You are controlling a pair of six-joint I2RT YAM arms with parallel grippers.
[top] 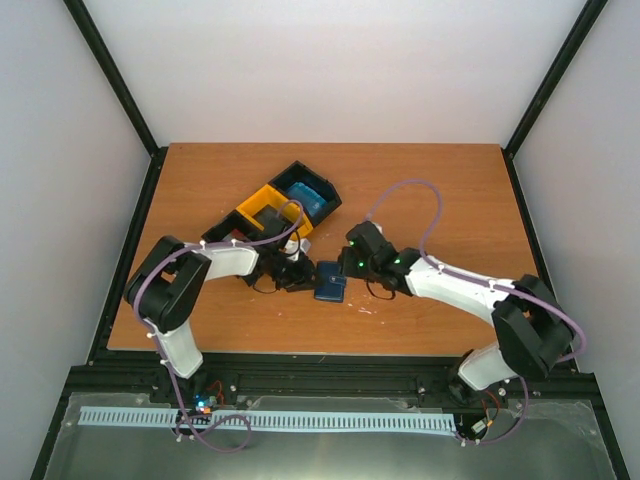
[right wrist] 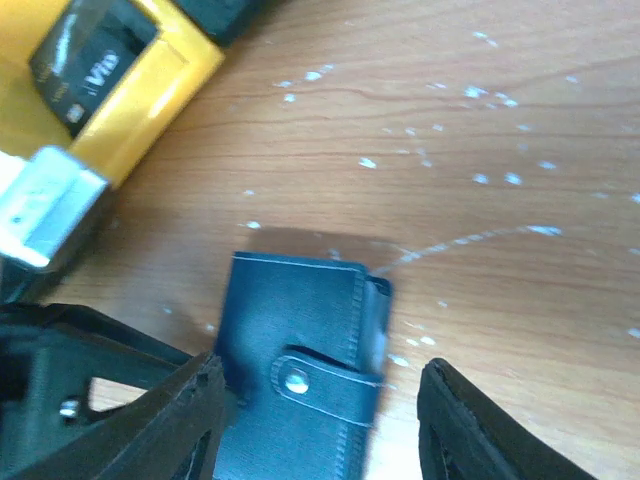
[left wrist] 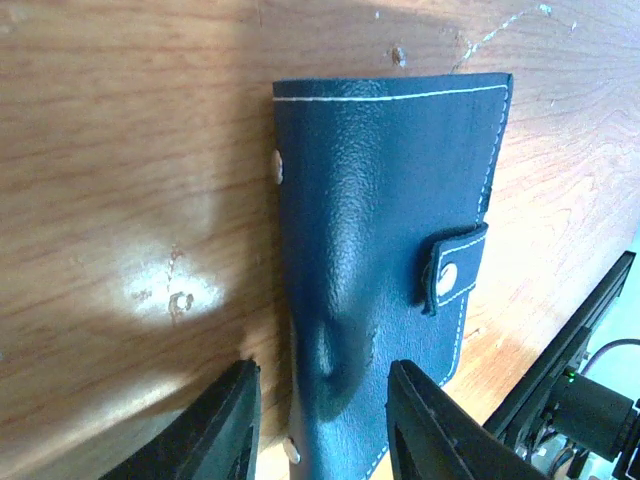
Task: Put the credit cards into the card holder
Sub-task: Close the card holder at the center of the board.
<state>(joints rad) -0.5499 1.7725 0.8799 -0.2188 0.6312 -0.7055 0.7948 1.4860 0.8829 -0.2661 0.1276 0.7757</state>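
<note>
The card holder [top: 330, 281] is a dark navy wallet lying closed on the table, its tab snapped shut. It also shows in the left wrist view [left wrist: 390, 230] and in the right wrist view [right wrist: 300, 350]. My left gripper [top: 298, 275] is open at the holder's left end, one finger beside its spine and the other over its cover [left wrist: 325, 425]. My right gripper [top: 352, 268] is open just right of it, with the jaws spread on either side of the holder [right wrist: 320, 425]. No red credit cards are in view.
The black-and-yellow bin [top: 262, 208] lies behind the grippers, with a brighter blue bundle [top: 305, 197] in its black end section. Its yellow wall [right wrist: 190, 75] and a small black object [right wrist: 90, 60] inside show in the right wrist view.
</note>
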